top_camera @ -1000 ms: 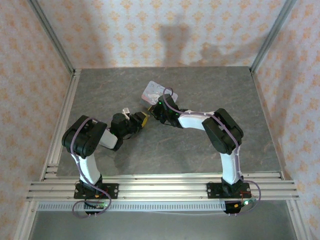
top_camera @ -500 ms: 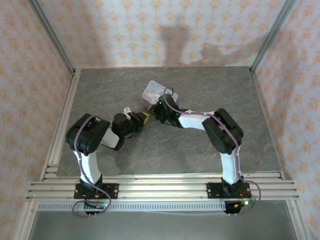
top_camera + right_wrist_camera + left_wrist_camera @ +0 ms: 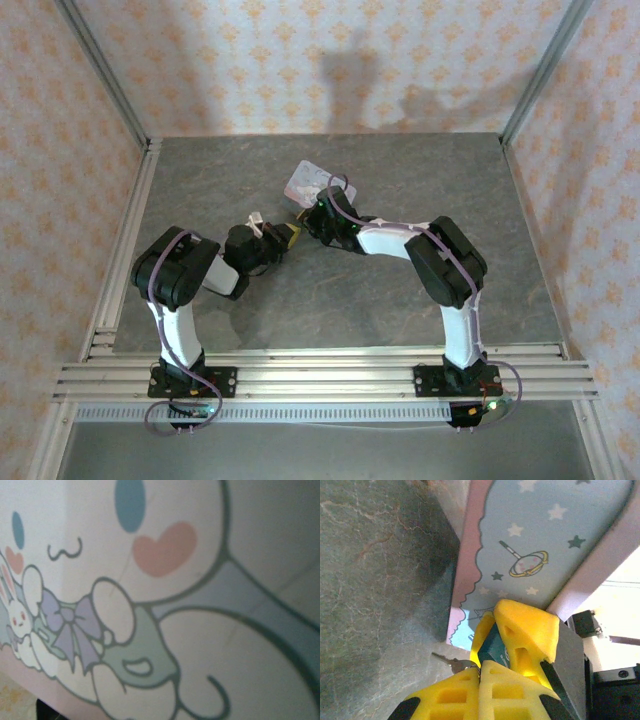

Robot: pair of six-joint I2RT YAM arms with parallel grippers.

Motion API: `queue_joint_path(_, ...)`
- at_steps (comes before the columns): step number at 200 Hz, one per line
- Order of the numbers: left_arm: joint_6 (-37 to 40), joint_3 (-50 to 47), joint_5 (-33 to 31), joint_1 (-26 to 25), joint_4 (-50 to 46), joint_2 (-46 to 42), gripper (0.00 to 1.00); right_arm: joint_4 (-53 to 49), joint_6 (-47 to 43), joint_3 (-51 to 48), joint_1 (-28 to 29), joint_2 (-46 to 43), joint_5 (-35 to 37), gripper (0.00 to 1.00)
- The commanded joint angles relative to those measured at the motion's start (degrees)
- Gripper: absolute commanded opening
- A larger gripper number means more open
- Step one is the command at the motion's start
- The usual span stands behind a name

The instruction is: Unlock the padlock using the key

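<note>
The left gripper (image 3: 485,655) is clenched on the key, pinched between its yellow fingers. The key (image 3: 448,661) juts out just left of the fingertips, at the padlock's end. The tin (image 3: 540,540) stands just beyond them. The right gripper (image 3: 313,214) is closed, hard by the tin; whether it grips it I cannot tell.

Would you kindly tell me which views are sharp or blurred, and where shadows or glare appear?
Top external: sharp, evenly lit, soft shadows on the back wall. Left wrist: tin crisp, washed-out glare at right, dark shadow on the table beside the tin. Right wrist: tin's cartoon print close and blurred.
</note>
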Motion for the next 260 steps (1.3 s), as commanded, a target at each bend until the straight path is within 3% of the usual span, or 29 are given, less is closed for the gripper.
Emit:
queue_joint_path(1,15.2,2.0,3.5,-0.8,-2.6,-3.3,0.00,-8.8,-0.5,3.0,1.7,0.8,-6.7,0.00)
queue_joint_path(51,31.6,1.0,3.3,-2.5,-4.7,-4.2,0.00,-9.4,1.4,3.9,1.7,0.6,-9.8,0.00)
queue_joint_path(125,60.7,-2.1,-13.1,-11.5,-19.0,-15.7,0.00,-7.7,4.7,3.4,1.6,0.4,-12.4,0.00)
queue_joint_path(166,72.8,-1.5,-16.2,-13.3,-27.5,-18.3,0.00,-11.3,2.8,3.1,1.3,-0.3,-15.3,0.00)
queue_joint_path(205,78.9,0.2,-17.9,-15.1,-33.1,-17.8,0.00,-16.7,-1.0,4.4,0.7,-0.4,-17.4,0.05)
queue_joint_path(260,76.6,-1.4,-18.1,-15.3,-30.4,-15.9,0.00,-17.5,-1.7,4.2,0.7,-0.9,-17.9,0.16)
